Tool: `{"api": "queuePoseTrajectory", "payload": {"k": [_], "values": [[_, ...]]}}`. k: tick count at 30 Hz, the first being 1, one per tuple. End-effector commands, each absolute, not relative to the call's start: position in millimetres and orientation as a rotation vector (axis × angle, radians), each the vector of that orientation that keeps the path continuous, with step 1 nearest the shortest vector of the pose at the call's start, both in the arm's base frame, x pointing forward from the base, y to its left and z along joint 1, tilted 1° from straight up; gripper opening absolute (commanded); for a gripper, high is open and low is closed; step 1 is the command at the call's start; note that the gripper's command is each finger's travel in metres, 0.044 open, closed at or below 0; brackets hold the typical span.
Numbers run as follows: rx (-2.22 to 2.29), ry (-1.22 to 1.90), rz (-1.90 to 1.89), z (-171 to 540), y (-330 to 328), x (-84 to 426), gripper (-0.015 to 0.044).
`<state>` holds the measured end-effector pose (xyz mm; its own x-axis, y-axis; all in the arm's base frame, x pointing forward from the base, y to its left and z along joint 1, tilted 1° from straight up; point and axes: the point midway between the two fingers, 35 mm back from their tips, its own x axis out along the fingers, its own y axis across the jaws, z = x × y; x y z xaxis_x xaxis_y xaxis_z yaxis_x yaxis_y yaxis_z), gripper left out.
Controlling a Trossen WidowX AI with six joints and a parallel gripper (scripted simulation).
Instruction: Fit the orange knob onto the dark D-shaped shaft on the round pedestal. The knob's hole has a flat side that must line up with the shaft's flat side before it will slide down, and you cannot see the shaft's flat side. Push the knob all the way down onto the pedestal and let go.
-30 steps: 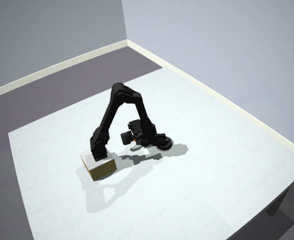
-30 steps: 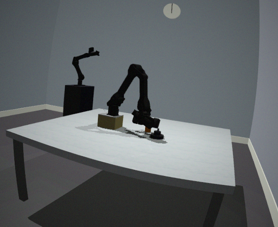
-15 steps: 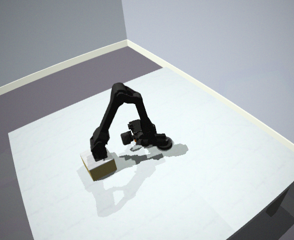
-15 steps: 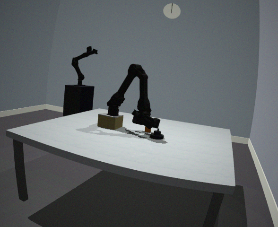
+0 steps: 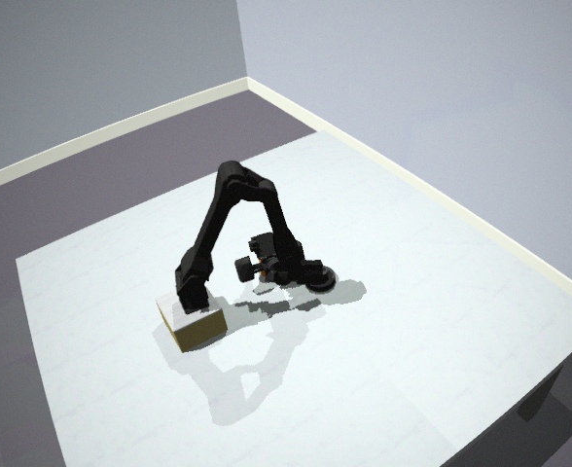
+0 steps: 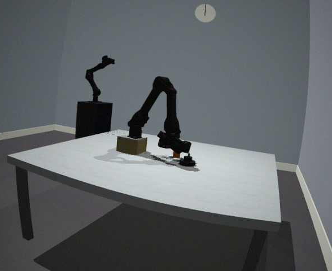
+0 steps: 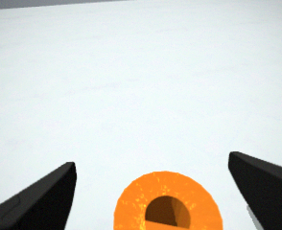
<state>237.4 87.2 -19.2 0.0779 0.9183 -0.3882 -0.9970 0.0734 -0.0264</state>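
Note:
The orange knob (image 5: 263,272) (image 6: 176,154) (image 7: 131,211) appears to stand upright on the table beside the round pedestal, off its shaft. The wrist view shows its top, with the flat side of the hole toward the lower edge. My gripper (image 5: 261,269) (image 6: 177,149) (image 7: 153,164) is open around the knob, with a gap on both sides in the wrist view. The dark round pedestal (image 5: 322,284) (image 6: 187,162) stands just beyond the gripper, and its short shaft (image 6: 188,155) is bare. The gripper hides most of the knob in the top view.
The white table (image 5: 376,351) (image 6: 218,186) carries the arm's yellowish base block (image 5: 200,332) (image 6: 131,145), left of the knob. A second arm (image 6: 92,78) stands on a dark plinth (image 6: 93,119) behind the table.

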Motion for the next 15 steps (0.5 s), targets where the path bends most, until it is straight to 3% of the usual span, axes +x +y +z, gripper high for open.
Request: {"api": "queuePoseTrajectory", "payload": {"k": [1, 7, 15], "values": [[-0.316, 0.297, 1.469, -18.5, 87.4, 237.8, 0.044], [-0.317, 0.297, 1.469, -11.5, 87.1, 238.7, 0.044], [-0.32, 0.301, 1.47, 61.1, 87.0, 235.5, 0.044]]}}
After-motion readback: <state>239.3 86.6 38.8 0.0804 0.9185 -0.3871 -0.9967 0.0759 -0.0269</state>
